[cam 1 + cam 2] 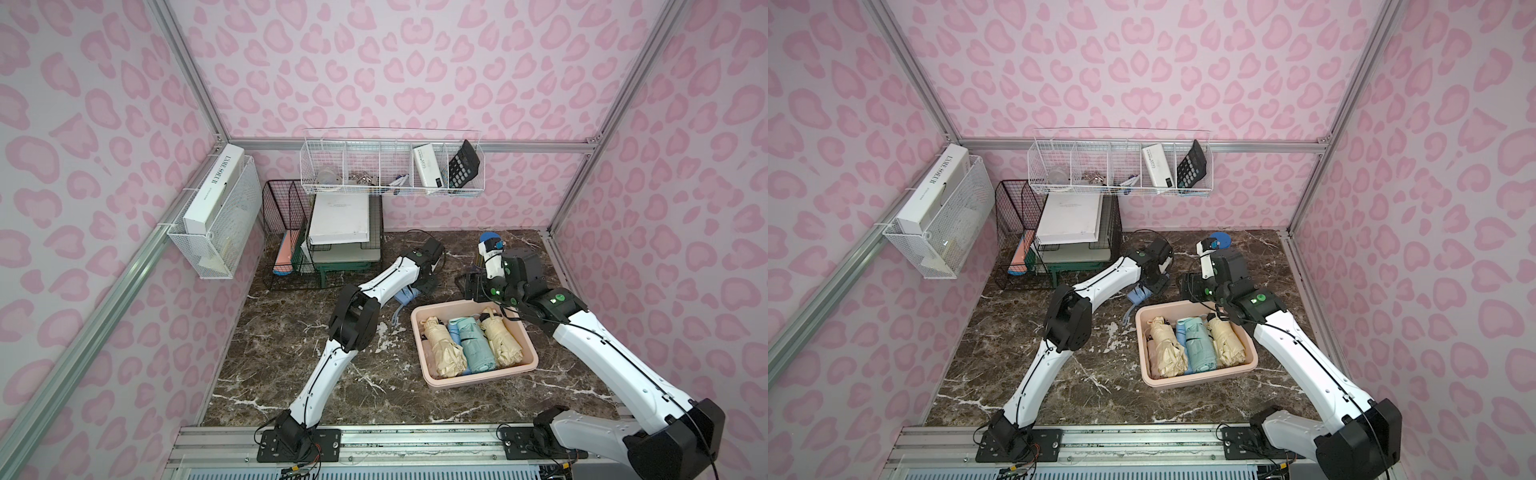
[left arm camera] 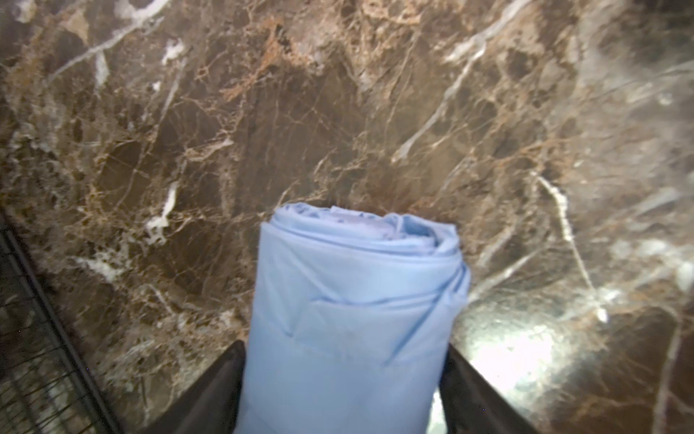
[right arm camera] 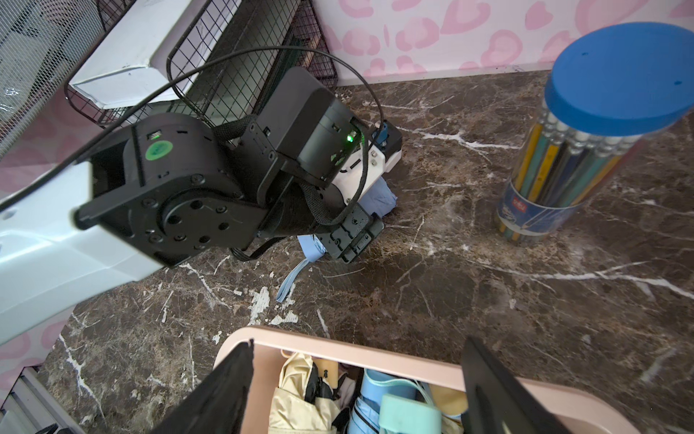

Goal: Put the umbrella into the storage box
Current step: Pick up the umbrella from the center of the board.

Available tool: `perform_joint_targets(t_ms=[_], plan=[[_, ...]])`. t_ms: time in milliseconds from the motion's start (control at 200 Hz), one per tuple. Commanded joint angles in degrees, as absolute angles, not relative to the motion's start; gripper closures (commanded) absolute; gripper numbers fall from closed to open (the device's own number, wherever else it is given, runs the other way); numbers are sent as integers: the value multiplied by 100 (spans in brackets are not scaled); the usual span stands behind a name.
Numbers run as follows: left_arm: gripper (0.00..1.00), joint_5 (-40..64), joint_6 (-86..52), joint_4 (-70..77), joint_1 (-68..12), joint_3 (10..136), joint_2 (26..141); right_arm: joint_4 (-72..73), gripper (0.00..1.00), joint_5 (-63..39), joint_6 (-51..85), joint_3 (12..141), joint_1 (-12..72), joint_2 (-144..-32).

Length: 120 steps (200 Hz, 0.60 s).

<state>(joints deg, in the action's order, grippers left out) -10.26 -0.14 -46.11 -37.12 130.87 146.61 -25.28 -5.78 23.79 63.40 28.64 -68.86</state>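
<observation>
Off the storage box (image 1: 482, 376) at 11 o'clock: one blue umbrella (image 1: 405, 297), left gripper (image 2: 345, 347) closing on it. Four folded umbrellas (image 1: 478, 345) inside. Right gripper (image 3: 358, 344) spread wide, empty.

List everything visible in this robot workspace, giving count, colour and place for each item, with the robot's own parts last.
storage box: one, pale pink, on the table's right.
boxed umbrellas: four seen, two cream, one blue, one mint, inside the storage box.
light blue umbrella: one, on the table beyond the box.
pencil tub: one, clear with blue lid, table's back.
file rack: one, black wire, back left.
wire baskets: two, white, back wall and left wall.
calculator: one, black, back-wall basket.
white boxes: three, one per basket, one on top of the rack.
table: one, dark marble.
left gripper: one, black, closing on the light blue umbrella.
right gripper: one, black, open, at the storage box's far edge.
</observation>
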Motion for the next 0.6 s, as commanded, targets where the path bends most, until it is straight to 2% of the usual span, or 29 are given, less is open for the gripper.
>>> perform_joint_targets(t_ms=[0,270,595], plan=[[31,-912,-164,-4961,-3673,13061,14783,-2456,20,-600,2265,6416,2866,-6916],[46,-659,-416,-5035,-3621,13046,14718,-2340,20,-676,2114,6385,2843,-6886],[71,-576,-574,-4954,-3525,12776,14182,-2259,21,-580,2253,6369,2832,-6865]])
